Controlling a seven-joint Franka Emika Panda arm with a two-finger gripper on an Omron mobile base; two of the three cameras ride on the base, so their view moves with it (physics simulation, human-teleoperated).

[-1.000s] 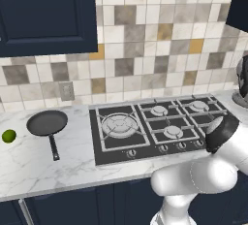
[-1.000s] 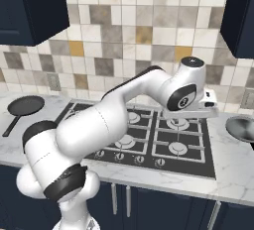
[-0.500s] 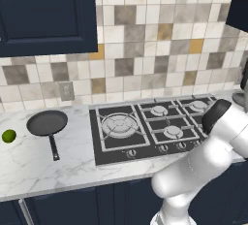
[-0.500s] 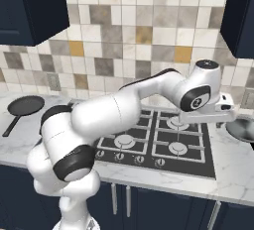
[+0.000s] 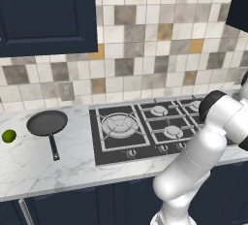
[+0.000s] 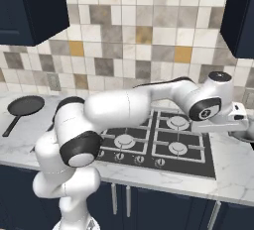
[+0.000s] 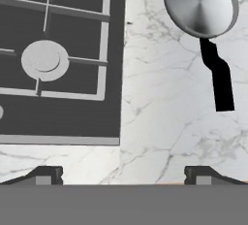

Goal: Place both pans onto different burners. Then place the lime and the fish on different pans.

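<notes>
**Robot arm reaches right of cooktop, pans still on the counter**

The marble counter carries a black cooktop whose burners stand bare under their grates. The white arm stretches across the cooktop toward its right side. The black pan sits left of the cooktop, its handle pointing toward the counter's front edge. The grey pan rests on marble just beside the cooktop's right edge. The gripper hovers above the counter, jaws spread wide, holding nothing. The lime lies near the black pan's left.
</notes>
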